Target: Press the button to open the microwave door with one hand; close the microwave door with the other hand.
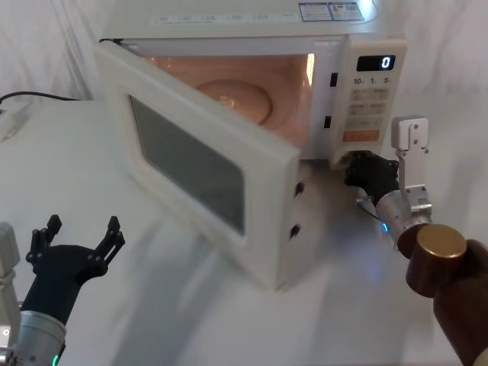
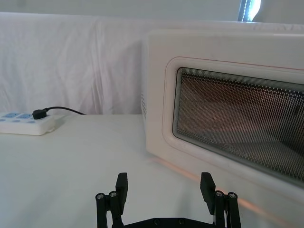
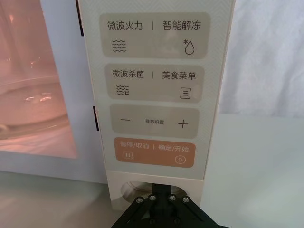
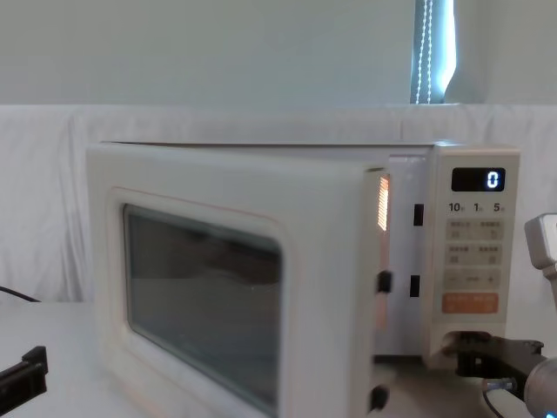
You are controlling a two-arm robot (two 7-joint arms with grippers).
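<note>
We see the cream glass-windowed microwave door [image 1: 202, 171] swung open beside our wide-spread black left gripper [image 1: 76, 238], while our black right gripper [image 1: 357, 169], fingers' spacing unclear, meets the cream oval button [image 4: 463, 340].

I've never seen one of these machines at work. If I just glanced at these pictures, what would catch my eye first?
Most likely the microwave door, swung partway open toward the robot, with the oven's inside glowing pinkish-orange behind it. Next, the right gripper, up against the button at the foot of the control panel, under the lit "0". The left gripper waits low on the left with its fingers spread, short of the door.
</note>
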